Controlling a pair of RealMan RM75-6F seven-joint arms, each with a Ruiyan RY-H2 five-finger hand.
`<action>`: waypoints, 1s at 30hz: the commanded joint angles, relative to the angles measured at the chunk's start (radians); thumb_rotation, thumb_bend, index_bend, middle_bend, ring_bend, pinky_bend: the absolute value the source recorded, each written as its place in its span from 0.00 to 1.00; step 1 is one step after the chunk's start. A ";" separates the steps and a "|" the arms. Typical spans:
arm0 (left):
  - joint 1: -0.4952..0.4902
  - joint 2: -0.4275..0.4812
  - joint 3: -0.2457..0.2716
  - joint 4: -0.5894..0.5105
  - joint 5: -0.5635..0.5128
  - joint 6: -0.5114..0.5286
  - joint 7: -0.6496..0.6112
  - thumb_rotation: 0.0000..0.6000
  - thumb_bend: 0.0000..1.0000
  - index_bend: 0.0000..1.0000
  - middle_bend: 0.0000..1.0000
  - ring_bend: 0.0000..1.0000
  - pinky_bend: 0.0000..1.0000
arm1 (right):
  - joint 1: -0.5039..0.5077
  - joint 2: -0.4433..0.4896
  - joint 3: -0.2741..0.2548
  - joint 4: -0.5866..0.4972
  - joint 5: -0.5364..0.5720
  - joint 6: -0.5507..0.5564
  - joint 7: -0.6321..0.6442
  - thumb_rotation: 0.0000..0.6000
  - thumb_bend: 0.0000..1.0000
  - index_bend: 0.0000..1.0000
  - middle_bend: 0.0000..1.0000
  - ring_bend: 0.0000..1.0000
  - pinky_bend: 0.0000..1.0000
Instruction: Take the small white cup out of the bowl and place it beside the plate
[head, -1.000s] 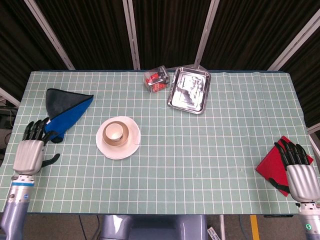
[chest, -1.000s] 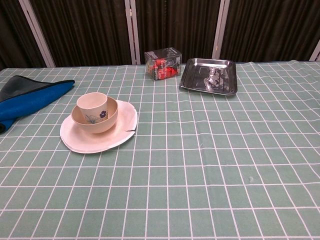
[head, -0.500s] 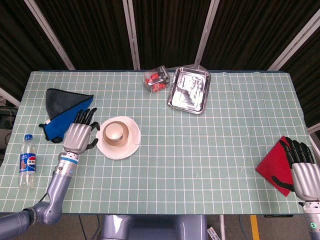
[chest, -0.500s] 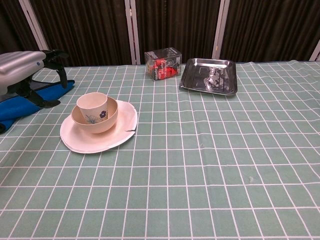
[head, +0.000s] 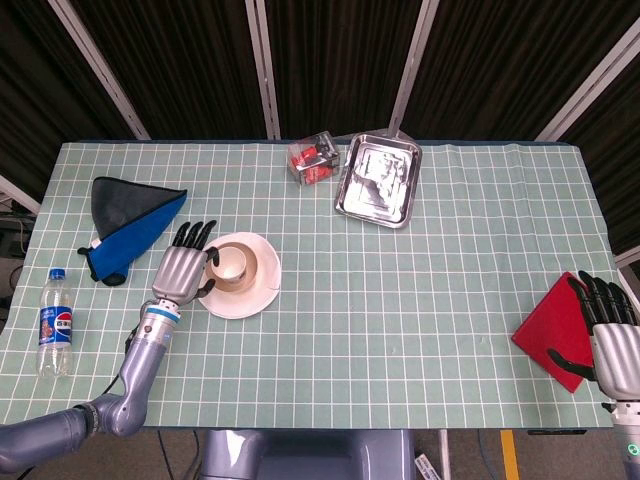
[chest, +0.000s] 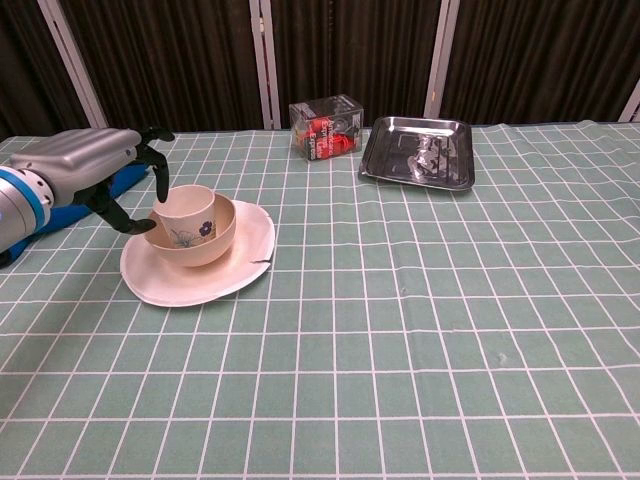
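one cup (chest: 184, 206) beside left hand (chest: 95, 165)

Bright even overhead light; soft faint shadows; glare on steel tray (head: 378, 180); sharp focus throughout.

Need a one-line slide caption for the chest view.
Left hand reaching the small white cup nested in the bowl on the plate.

Cup (chest: 186, 208) in bowl (chest: 195, 240), bowl on plate (chest: 215, 275), left-centre of tabletop (head: 400, 300). Left hand (head: 183, 270) at plate's left. Cloth (head: 128, 225) and bottle (head: 52, 322) further left. Tray (head: 378, 180) and box (head: 312, 158) behind. Right hand (head: 612, 335) far right.
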 joint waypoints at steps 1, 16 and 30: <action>-0.023 -0.033 0.005 0.035 -0.016 -0.009 0.009 1.00 0.33 0.51 0.00 0.00 0.00 | -0.001 0.002 0.000 -0.001 0.000 0.001 0.004 1.00 0.04 0.04 0.00 0.00 0.00; -0.022 -0.039 0.032 0.049 0.012 0.046 -0.042 1.00 0.58 0.60 0.06 0.00 0.00 | -0.003 0.004 -0.003 -0.001 -0.014 0.010 0.017 1.00 0.04 0.04 0.00 0.00 0.00; 0.092 0.175 0.076 -0.067 0.089 0.158 -0.158 1.00 0.58 0.60 0.05 0.00 0.00 | -0.005 0.002 -0.005 -0.007 -0.016 0.014 0.008 1.00 0.04 0.04 0.00 0.00 0.00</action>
